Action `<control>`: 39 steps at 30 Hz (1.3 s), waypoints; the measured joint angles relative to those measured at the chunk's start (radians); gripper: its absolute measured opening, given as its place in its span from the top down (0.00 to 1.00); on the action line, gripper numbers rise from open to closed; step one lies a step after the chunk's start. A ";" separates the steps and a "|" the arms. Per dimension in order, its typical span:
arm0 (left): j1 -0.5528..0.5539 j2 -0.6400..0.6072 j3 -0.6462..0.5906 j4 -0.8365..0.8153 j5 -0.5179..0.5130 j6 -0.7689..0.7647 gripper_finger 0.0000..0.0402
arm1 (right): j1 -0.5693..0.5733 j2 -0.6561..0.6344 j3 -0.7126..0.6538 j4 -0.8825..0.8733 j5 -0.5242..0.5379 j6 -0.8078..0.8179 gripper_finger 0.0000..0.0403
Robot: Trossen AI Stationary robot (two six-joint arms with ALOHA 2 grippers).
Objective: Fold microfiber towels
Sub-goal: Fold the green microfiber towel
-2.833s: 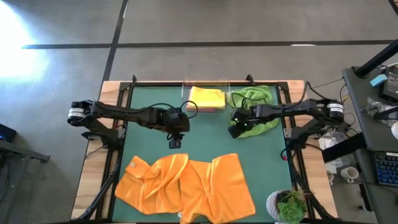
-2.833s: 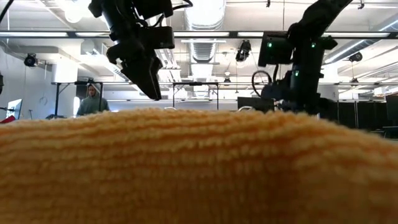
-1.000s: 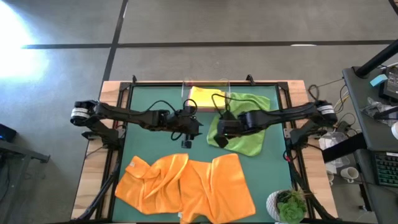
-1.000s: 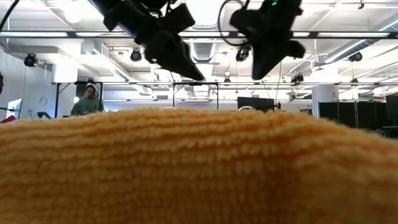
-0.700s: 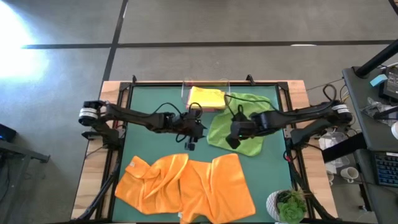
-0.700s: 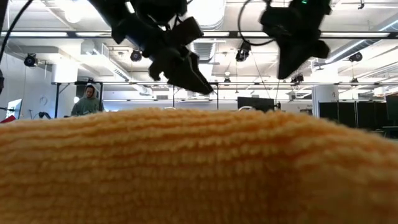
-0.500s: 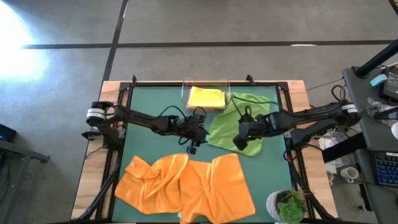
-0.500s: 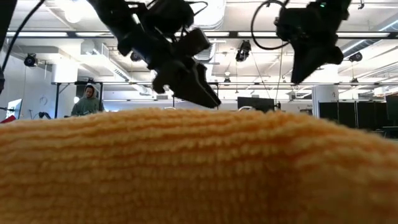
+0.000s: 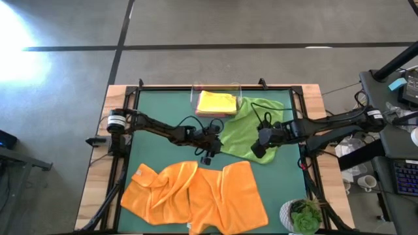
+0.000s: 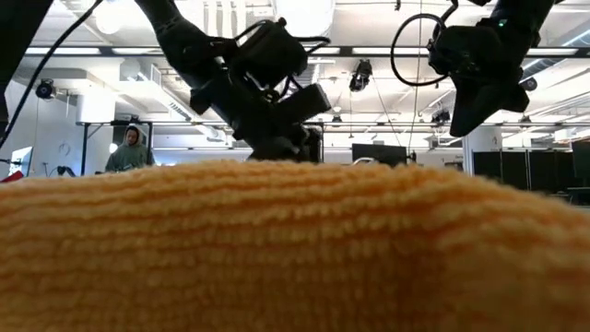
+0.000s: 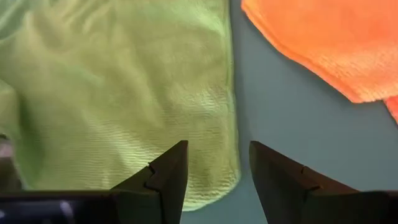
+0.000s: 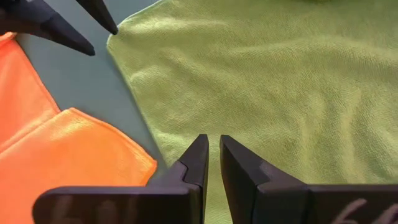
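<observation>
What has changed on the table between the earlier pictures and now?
The right gripper dragged the green towel out of its heap at the far right toward the middle, spreading it flat. The left gripper, open, moved to the towel's near-left corner. The orange towels and the yellow towel stayed put.

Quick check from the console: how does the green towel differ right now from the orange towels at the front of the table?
The green towel is a single cloth spread fairly flat toward the back right of the table; the orange towels lie rumpled and overlapping along the front edge. Both pincers work at the green one: the left pincer hangs open over its corner, and the right pincer is nearly shut over its near edge. Neither is at the orange ones. All are bright, unfolded microfiber cloths on the green mat.
</observation>
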 joint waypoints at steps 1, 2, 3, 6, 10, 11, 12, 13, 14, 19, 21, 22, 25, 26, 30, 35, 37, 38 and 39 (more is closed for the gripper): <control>-0.003 0.008 0.000 0.001 0.000 0.000 0.61 | 0.000 0.000 -0.001 0.001 0.000 -0.002 0.92; -0.006 0.013 -0.001 -0.002 0.000 0.000 0.61 | 0.000 0.001 -0.002 0.000 0.000 -0.006 0.92; -0.007 0.020 -0.004 -0.008 0.000 0.000 0.61 | 0.000 0.004 -0.002 0.002 0.000 -0.008 0.92; -0.009 0.040 -0.007 -0.008 -0.024 0.000 0.61 | 0.000 0.007 -0.003 0.006 0.000 -0.016 0.92; -0.008 0.064 -0.008 0.005 -0.036 -0.003 0.61 | 0.000 0.008 -0.004 0.014 -0.001 -0.016 0.92; -0.009 0.068 -0.008 0.006 -0.045 -0.003 0.61 | 0.000 0.008 -0.004 0.015 -0.006 -0.016 0.92; -0.009 0.072 -0.008 0.007 -0.053 -0.004 0.61 | 0.000 0.007 -0.004 0.016 -0.023 -0.016 0.92; -0.010 0.072 -0.007 0.006 -0.057 -0.005 0.61 | 0.000 0.007 -0.004 0.015 -0.044 -0.017 0.92; -0.010 0.072 -0.006 0.004 -0.062 -0.010 0.61 | 0.000 0.007 -0.004 0.015 -0.070 -0.017 0.92; -0.003 0.073 -0.002 0.017 -0.110 -0.085 0.61 | 0.013 0.007 -0.024 0.015 -0.186 -0.018 0.92; 0.002 0.074 -0.002 0.021 -0.149 -0.105 0.61 | 0.027 0.007 -0.032 0.013 -0.212 -0.018 0.92; 0.003 0.074 -0.002 0.019 -0.167 -0.107 0.61 | 0.037 0.007 -0.036 0.014 -0.214 -0.016 0.92; 0.004 0.074 -0.002 0.018 -0.194 -0.109 0.61 | 0.064 0.007 -0.043 0.012 -0.221 -0.012 0.92; 0.004 0.075 -0.002 0.018 -0.197 -0.109 0.62 | 0.073 0.007 -0.044 0.012 -0.221 -0.013 0.92; 0.004 0.075 -0.003 0.016 -0.205 -0.108 0.68 | 0.103 0.007 -0.044 0.013 -0.221 -0.030 0.92; 0.004 0.072 -0.004 0.009 -0.206 -0.106 0.83 | 0.133 0.013 -0.044 0.014 -0.228 -0.085 0.92; 0.003 0.070 -0.005 0.007 -0.209 -0.105 0.90 | 0.140 0.025 -0.044 0.013 -0.248 -0.089 0.91; 0.002 0.068 -0.005 0.006 -0.211 -0.104 0.94 | 0.141 0.031 -0.044 0.013 -0.262 -0.089 0.90; 0.002 0.063 -0.006 0.000 -0.215 -0.104 0.97 | 0.142 0.041 -0.044 0.012 -0.273 -0.090 0.89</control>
